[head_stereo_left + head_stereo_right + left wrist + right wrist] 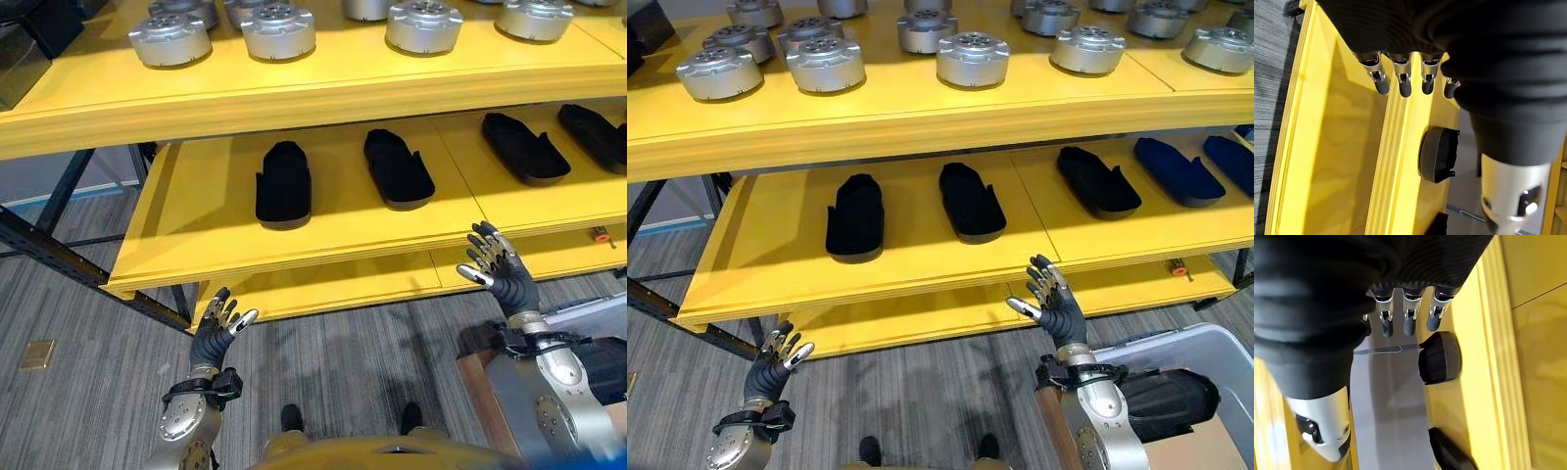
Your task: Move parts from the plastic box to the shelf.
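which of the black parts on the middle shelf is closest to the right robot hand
The third black part from the left: it lies just beyond the raised, open right robot hand, slightly to its right. The second black part sits farther left, and the remaining ones lie farther away.

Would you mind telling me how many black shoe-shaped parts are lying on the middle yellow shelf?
5, in one row across the shelf: the first at the robot's left, then the second, third, fourth, and a fifth cut by the right edge; more may lie beyond.

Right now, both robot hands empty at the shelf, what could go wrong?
1. The right robot hand is open, close to the yellow middle shelf's front edge; raising it might clip the edge.
2. The black shoe-shaped parts lie near that edge; a bump could shift them.
3. The left robot hand hangs open and low.
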You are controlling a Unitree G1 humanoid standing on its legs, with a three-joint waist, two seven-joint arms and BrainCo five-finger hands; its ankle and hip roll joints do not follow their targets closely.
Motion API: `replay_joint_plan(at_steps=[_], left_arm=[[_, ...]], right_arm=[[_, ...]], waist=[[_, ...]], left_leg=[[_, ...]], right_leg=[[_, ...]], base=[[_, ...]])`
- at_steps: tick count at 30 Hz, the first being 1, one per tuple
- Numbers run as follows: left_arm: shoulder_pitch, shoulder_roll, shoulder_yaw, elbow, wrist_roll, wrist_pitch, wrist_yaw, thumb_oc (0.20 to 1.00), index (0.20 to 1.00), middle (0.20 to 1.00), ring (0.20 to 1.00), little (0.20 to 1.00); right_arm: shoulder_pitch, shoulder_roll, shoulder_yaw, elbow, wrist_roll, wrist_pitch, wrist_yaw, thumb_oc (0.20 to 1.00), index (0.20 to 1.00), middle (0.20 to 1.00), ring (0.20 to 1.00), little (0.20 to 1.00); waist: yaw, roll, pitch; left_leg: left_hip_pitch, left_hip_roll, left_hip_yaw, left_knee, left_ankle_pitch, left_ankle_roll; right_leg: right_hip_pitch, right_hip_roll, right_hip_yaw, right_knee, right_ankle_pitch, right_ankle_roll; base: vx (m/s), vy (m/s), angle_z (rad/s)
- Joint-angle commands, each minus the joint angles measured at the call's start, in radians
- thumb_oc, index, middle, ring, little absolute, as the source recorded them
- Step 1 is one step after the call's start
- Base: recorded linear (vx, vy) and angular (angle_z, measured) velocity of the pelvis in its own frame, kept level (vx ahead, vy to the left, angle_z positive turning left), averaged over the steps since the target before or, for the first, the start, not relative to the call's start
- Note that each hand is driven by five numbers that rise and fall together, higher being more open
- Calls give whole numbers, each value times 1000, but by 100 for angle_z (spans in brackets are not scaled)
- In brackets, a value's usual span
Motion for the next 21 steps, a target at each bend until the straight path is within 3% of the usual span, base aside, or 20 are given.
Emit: replay_joint_plan(at_steps=[1, 6, 9, 13, 15, 18, 19, 20, 21], left_arm=[[-17, 10, 58, -38, 35, -39, -19, 1000, 1000, 1000, 1000, 1000], [-15, -2, 63, -34, 32, -46, -11, 1000, 1000, 1000, 1000, 1000], [-45, 4, 45, -28, 29, -54, -6, 1000, 1000, 1000, 1000, 1000], [-61, 2, 43, -19, 25, -57, -2, 1000, 1000, 1000, 1000, 1000], [-75, -2, 38, -11, 19, -60, -2, 1000, 1000, 1000, 1000, 1000], [-91, 4, 29, -15, 11, -66, -7, 1000, 1000, 1000, 1000, 1000], [-92, 4, 30, -15, 11, -66, -7, 1000, 1000, 1000, 1000, 1000], [-90, 6, 28, -16, 9, -66, -11, 1000, 1000, 1000, 1000, 1000], [-80, 8, 30, -17, 6, -65, -15, 1000, 1000, 1000, 1000, 1000]], right_arm=[[-24, 19, -60, -29, 25, -30, 14, 1000, 1000, 1000, 1000, 1000], [-18, 6, -62, -22, 12, -27, 16, 1000, 1000, 1000, 1000, 1000], [-37, -11, -57, -8, 27, -36, 16, 1000, 1000, 1000, 1000, 1000], [-41, -17, -63, -12, 28, -43, 13, 1000, 1000, 1000, 1000, 1000], [-44, -17, -61, -1, 25, -51, 9, 1000, 1000, 1000, 1000, 1000], [-53, -20, -50, 18, 26, -55, 10, 1000, 1000, 1000, 1000, 1000], [-54, -20, -51, 18, 26, -55, 10, 1000, 1000, 1000, 1000, 1000], [-56, -17, -47, 23, 31, -54, 12, 1000, 1000, 1000, 1000, 1000], [-51, -17, -35, 27, 35, -49, 20, 1000, 1000, 1000, 1000, 1000]], waist=[[1, 13, 18], [-11, 42, 42], [-23, 62, 86], [-21, 58, 97], [-8, 46, 96], [24, 19, 101], [22, 20, 99], [29, 6, 101], [41, -13, 104]], left_leg=[[-3, 63, -40, 6, 38, -35], [-7, 72, -27, 6, 55, -38], [-42, 100, -33, 6, 101, -44], [-70, 126, -44, 6, 156, -56], [-82, 124, -86, 6, 191, -52], [-119, 54, -232, 20, 187, -31], [-124, 54, -235, 20, 190, -31], [-141, 12, -267, 24, 154, -18], [-150, -84, -307, 34, 74, 18]], right_leg=[[9, -21, -30, 64, -80, 27], [-36, -16, -2, 107, -96, 17], [-143, 14, 30, 231, -154, -18], [-183, 42, 41, 269, -175, -40], [-169, 67, 54, 230, -170, -54], [-141, 90, 72, 179, -155, -66], [-143, 90, 70, 175, -151, -66], [-130, 94, 73, 157, -145, -68], [-105, 108, 86, 130, -137, -70]], base=[[-24, -24, -13], [-61, -36, -15], [-143, -185, -32], [-29, -221, -13], [47, -275, -9], [56, -203, -16], [46, -172, -38], [99, -204, -29], [141, -238, -7]])
